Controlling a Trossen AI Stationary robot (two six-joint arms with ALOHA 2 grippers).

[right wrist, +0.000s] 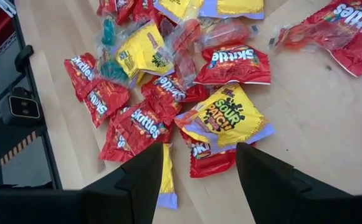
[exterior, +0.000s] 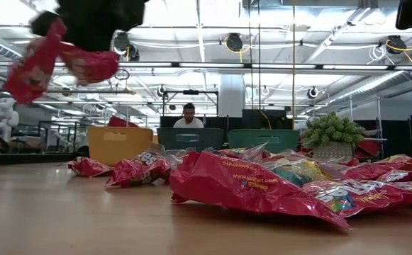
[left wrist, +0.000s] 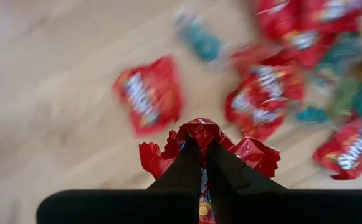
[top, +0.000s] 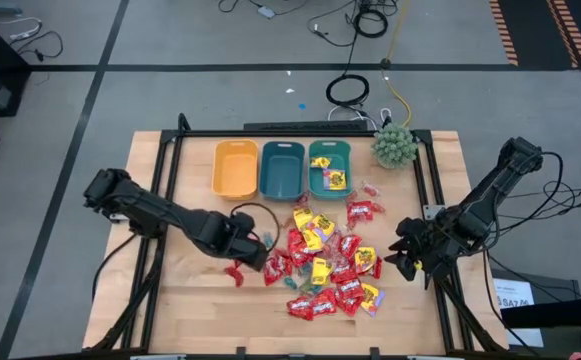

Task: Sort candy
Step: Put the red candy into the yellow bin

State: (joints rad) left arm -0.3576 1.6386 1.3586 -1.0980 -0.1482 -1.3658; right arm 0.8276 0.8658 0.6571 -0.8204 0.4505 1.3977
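So the left gripper [left wrist: 196,163] was pinched tight on a red packet [left wrist: 200,138], fingers closed all the way with the crinkled wrapper bunched out on both sides of the tips. From the low view that packet [exterior: 37,58] hung well clear of the wood, dangling under the gripper, so it was up in the air and not dragging on anything.

Just past it, the main candy pile [top: 332,265] sat spread over the middle of the table [top: 170,300], mostly red packets with some yellow packets [right wrist: 142,51] mixed in, plus a few small teal-wrapped bits. The left gripper [top: 250,250] was at the pile's left edge.

The thing that mattered, I'd say: the bins lay beyond the gripper, toward the far side of the table, in a row. The orange bin [top: 234,168] was the closest to the left arm, then a teal bin [top: 281,168], then a second teal bin [top: 329,166] already holding a yellow packet. So the carry looked like a short move away and slightly across, and the left arm was plainly the better placed one for it.

The right gripper [top: 415,255] waited at the pile's right edge, fingers spread apart and holding nothing, with a yellow packet right in front of it. A green plant [top: 395,145] sat at the far right corner.
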